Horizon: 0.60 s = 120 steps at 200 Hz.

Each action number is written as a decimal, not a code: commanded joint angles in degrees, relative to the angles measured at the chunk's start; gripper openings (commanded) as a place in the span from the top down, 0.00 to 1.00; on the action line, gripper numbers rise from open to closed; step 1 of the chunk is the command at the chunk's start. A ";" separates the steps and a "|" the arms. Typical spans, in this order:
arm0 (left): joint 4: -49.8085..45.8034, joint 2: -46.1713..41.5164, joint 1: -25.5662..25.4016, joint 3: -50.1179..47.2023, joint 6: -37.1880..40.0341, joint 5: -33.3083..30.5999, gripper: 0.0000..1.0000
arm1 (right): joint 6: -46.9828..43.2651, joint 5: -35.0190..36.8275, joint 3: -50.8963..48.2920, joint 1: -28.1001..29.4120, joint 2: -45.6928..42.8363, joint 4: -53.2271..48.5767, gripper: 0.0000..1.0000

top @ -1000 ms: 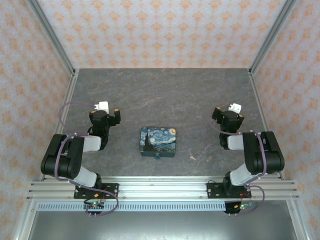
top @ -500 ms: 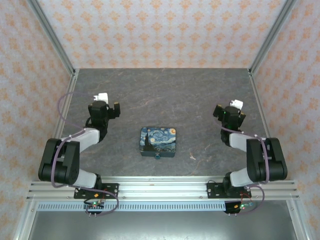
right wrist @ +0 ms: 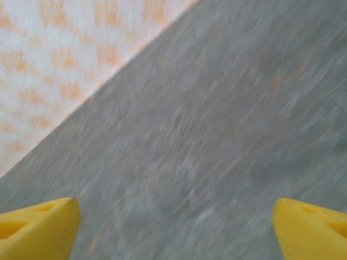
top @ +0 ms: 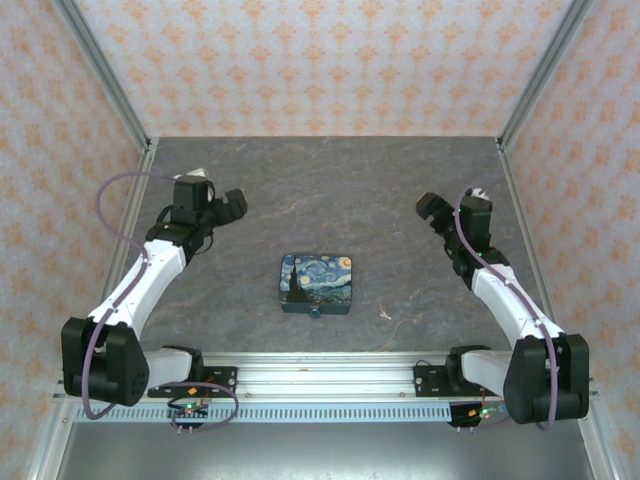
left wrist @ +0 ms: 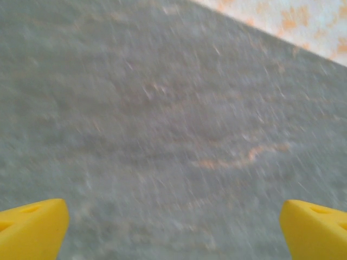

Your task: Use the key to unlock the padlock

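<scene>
Silvery key (top: 385,315) lies flat near the front edge of the worktop (top: 330,190). My left claw (left wrist: 173,230) and right claw (right wrist: 173,227) both gape empty, and I fear so thin a sliver could skid when pinched.

The dark grey tabletop (top: 330,190) looks like matt slate, fine-grained, with faint rusty veins. The silvery aluminium rail (top: 320,375) along its near edge has a dull, brushed sheen. The rectangular box with blue-yellow starry-night print (top: 317,280) has a smooth printed lid. The tiny thin key (top: 384,315) looks like pale metal. The left gripper (left wrist: 173,230) and right gripper (right wrist: 173,227) have yellow fingertips (left wrist: 32,227) of smooth matt plastic.
</scene>
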 commanded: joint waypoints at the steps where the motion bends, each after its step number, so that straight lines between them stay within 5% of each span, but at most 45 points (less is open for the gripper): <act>1: -7.42 -3.42 -4.53 -3.23 -6.20 6.32 0.00 | 6.19 -8.54 -1.67 5.86 -1.36 -9.61 0.15; 56: -4.32 -10.04 -11.89 -12.08 -13.68 13.33 0.05 | 13.64 -5.42 -3.07 24.92 0.16 -9.52 0.25; 120: 0.53 -7.14 -20.68 -15.49 -17.15 11.45 0.11 | 19.02 -5.18 -5.18 31.99 6.93 -2.08 0.36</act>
